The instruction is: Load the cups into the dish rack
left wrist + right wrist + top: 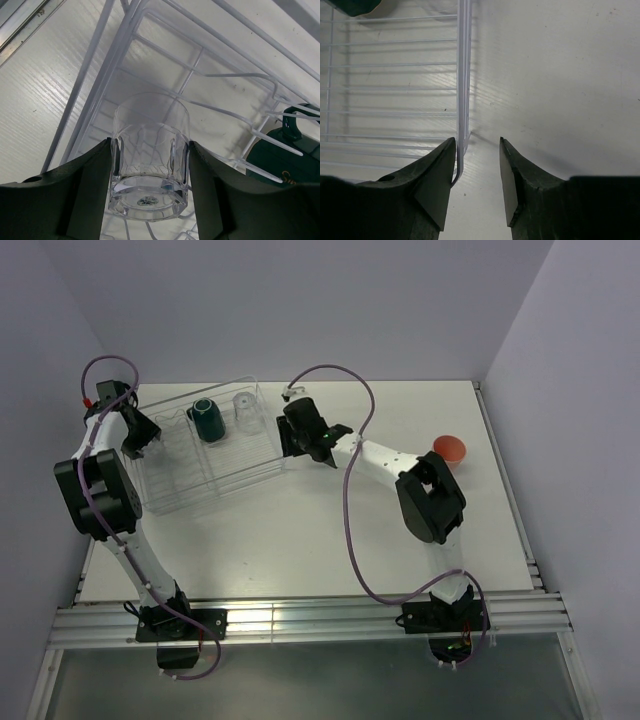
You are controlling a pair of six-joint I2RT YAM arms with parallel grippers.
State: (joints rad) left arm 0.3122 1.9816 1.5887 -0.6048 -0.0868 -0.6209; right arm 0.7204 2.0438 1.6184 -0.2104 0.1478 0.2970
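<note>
Over the left end of the dish rack [205, 465], the left gripper [150, 165] is clamped on a clear tumbler [150, 160]. Its two dark fingers [87, 185] press against opposite sides of the glass, near the thick base, and the jaws are spread only as wide as the tumbler itself. In the left wrist view the tumbler sits between the pads with its base toward the camera and its mouth toward the thin white ribs of the rack beyond it. Whether the glass already touches the rack cannot be told.

Just beside the rack's right end, the right gripper [477, 175] has its jaws apart with a narrow gap and nothing held between them. The rack's rim wire [464, 75] runs down to the inner edge of one finger [437, 180] and looks to be touching it or nearly so; the other finger is over bare table [560, 75].

Inside the rack, toward its far side, the dark green mug [207, 420] stands with a second clear tumbler [246, 410] just beside it. The mug's green side also shows at the right edge of the left wrist view. The salmon-pink cup [451, 450] sits on the table well apart from the rack, near the right edge, beyond the right arm's elbow.
</note>
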